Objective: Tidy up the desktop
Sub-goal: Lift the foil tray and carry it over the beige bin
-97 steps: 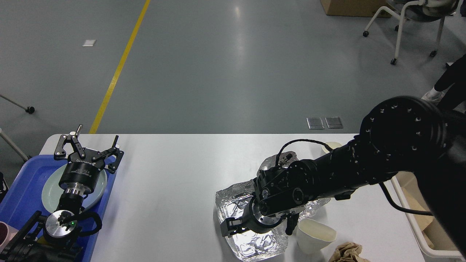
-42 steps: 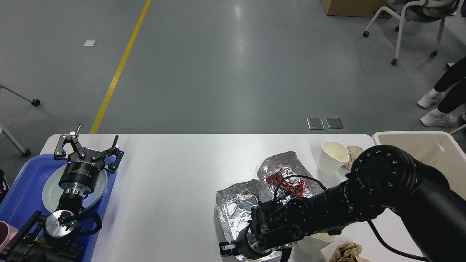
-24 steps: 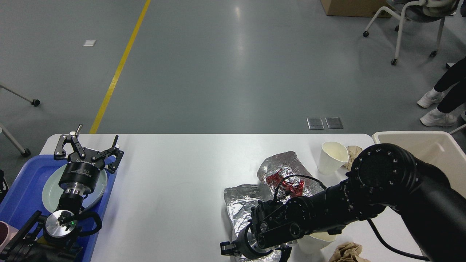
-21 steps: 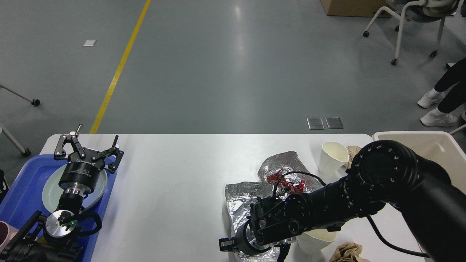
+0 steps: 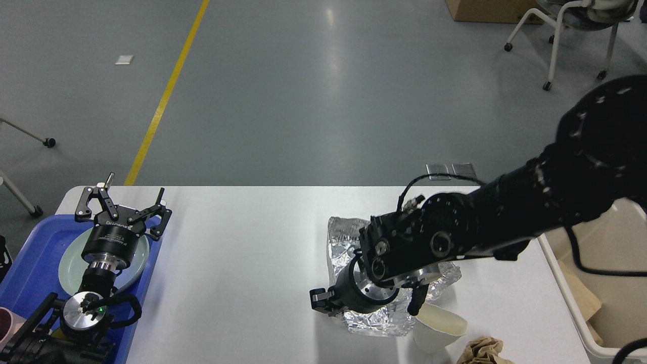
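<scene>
both claws differ: right gripper [image 5: 371,316] clamps foil [image 5: 339,237] mid-desktop [image 5: 242,263]; left gripper [image 5: 124,202] spread, by left edge.

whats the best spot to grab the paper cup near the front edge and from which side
Judging from this view, take the paper cup across its open rim, one finger inside and one outside the thin wall. It leans with its mouth up and to the right, so come from above on that side: foil and the right gripper crowd its left, crumpled brown paper its lower right.
</scene>
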